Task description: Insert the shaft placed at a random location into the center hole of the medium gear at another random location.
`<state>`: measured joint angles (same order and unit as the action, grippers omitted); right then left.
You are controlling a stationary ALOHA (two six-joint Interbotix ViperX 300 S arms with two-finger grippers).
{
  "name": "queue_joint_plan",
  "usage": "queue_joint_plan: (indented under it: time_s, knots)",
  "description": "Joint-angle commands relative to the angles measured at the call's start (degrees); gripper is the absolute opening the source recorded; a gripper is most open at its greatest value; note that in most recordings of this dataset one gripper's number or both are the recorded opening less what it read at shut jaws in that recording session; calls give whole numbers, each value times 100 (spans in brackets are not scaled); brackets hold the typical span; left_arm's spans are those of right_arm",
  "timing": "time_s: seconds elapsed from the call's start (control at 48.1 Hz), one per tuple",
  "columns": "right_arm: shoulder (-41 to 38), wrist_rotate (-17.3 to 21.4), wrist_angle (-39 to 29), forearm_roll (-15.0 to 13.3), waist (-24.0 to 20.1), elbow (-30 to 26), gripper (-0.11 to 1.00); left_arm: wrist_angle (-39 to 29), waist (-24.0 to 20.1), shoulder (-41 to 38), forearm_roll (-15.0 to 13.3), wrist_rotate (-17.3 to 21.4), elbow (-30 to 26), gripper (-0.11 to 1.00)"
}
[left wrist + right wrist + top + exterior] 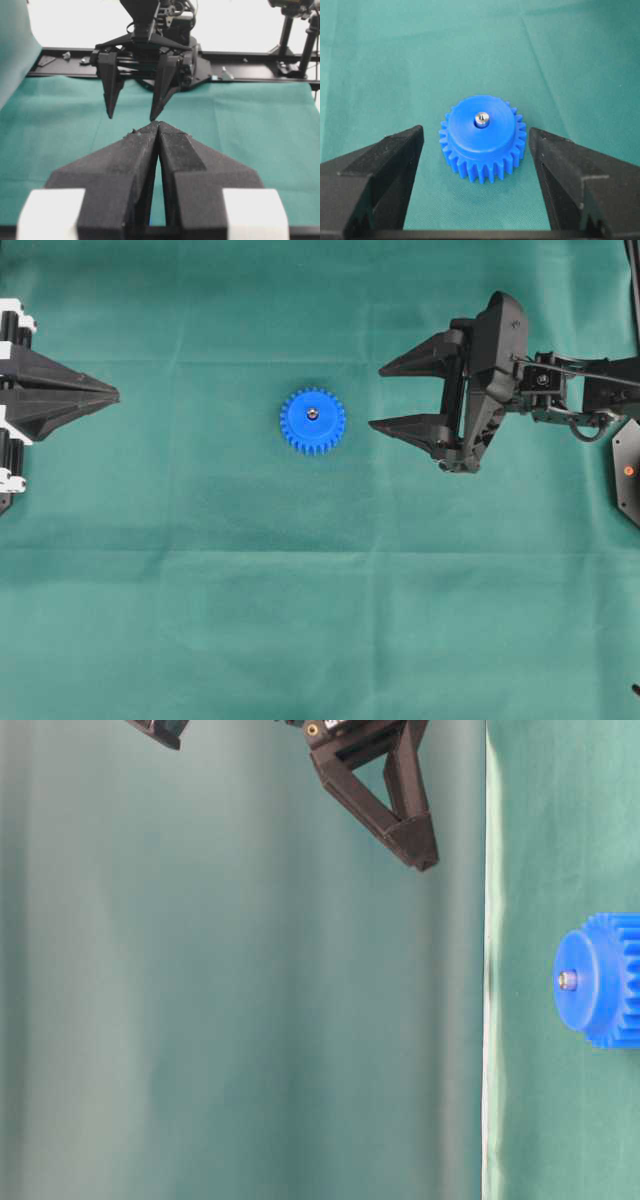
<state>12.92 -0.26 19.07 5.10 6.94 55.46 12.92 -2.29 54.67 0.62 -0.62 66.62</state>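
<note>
Backing away is the safe move: the pin point(481, 119) stands seated in the gear point(482, 137) hub; right pincer point(400, 397) open and empty beside the gear, left pincer point(112, 395) closed, well apart.

Robotics lab bench, staged for testing: green cloth point(320, 640) covers the whole tabletop, green backdrop point(12, 45) at 1 side, black metal rail frame point(260, 55) along the far edge w/ cabling, 2 robot arms facing each other, camera stand poles point(286, 35).
</note>
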Motion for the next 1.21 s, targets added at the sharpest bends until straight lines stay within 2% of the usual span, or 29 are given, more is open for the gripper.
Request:
queue_joint_plan:
  time_s: [0.0, 0.686, 1.186]
  knots:
    - [97, 26, 0, 0, -9, -62, 84, 26, -9, -35, 18, 0, -97, 0]
    - [97, 26, 0, 0, -9, -79, 84, 26, -9, -35, 18, 9, -97, 0]
    - [97, 18, 0, -18, -9, -97, 84, -211, -9, 9, 18, 9, -97, 0]
